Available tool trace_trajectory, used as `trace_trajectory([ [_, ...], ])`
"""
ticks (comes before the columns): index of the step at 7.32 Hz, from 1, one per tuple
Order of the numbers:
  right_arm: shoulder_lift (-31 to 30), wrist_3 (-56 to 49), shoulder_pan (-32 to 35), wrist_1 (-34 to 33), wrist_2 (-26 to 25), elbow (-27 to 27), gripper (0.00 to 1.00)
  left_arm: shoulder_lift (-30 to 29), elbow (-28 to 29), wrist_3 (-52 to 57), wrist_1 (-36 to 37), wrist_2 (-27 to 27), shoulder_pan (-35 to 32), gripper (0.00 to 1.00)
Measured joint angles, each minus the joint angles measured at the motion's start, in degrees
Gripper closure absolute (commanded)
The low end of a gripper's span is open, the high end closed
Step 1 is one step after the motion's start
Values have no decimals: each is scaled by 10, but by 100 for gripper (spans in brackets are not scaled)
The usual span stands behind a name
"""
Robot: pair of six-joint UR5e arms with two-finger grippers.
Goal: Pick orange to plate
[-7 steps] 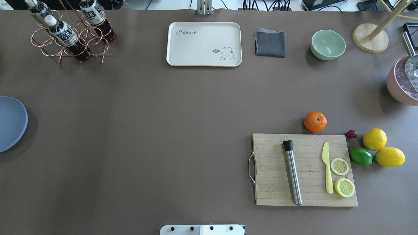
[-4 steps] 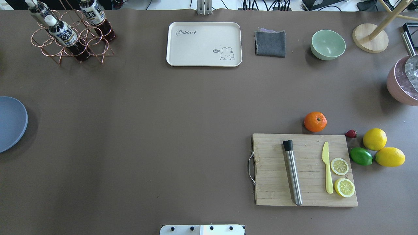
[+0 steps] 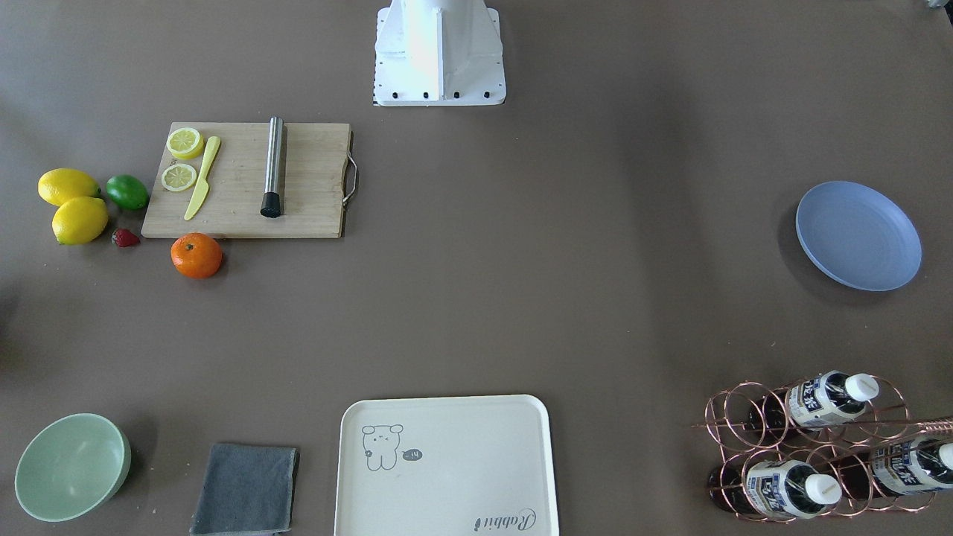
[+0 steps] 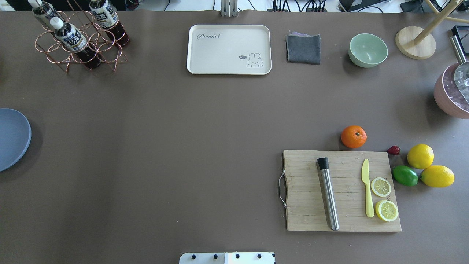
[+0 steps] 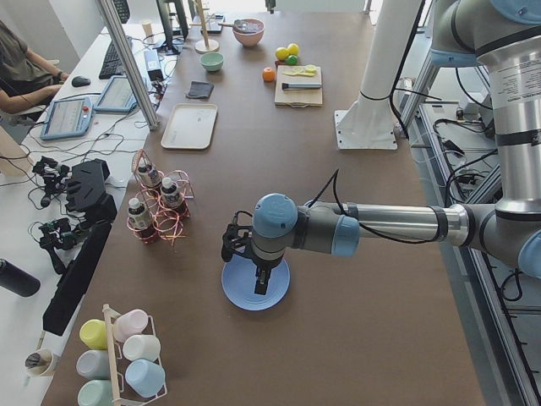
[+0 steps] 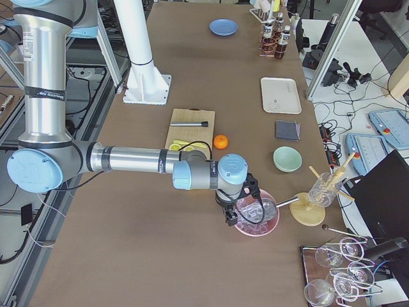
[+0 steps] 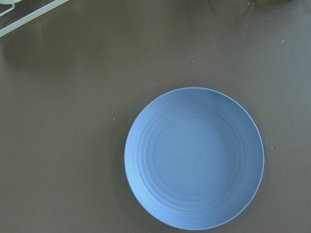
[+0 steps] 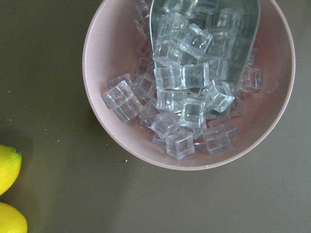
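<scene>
Rolling is the chief hazard. The orange (image 4: 353,136) is round and smooth-skinned and sits loose on the bare table, at the far edge of the wooden cutting board (image 4: 340,190). An off-centre pinch would likely squirt it away, toward the strawberry (image 4: 394,150) or out across the open table.

A second hazard is distance. The blue plate (image 4: 11,139) lies at the opposite end of the table, well apart from the fruit. The carry will probably be long, or need a hand-over between the arms, and a light hold could let the orange slip on the way.

A third hazard is the right arm's start. The right gripper (image 6: 229,219) hangs above the pink bowl (image 8: 99,53) of ice cubes (image 8: 184,77), which also holds a metal scoop (image 8: 243,29). A low sweep toward the orange could clip the bowl's rim, the two lemons (image 4: 420,156) or the lime (image 4: 405,175).

Pose:
- **Right arm:** the forearm reaches level across the table, with the wrist turned straight down over the bowl.
- **Left arm:** it is stretched level the same way, and the left gripper (image 5: 259,283) points down above the plate. Its wrist camera shows the plate bare.

How wide either gripper's fingers stand cannot be told. Only the side cameras catch them, and neither wrist view shows a fingertip. Neither gripper is near the orange, so the pick has not begun.
</scene>
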Motion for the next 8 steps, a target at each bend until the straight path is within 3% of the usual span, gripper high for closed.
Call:
trace_trajectory([
  [4, 2, 5, -10, 1, 22, 16, 0, 0, -1, 0, -9, 0, 3, 2],
  [8, 8, 106, -57, 1, 24, 69, 0, -2, 21, 0, -27, 1, 10, 3],
])
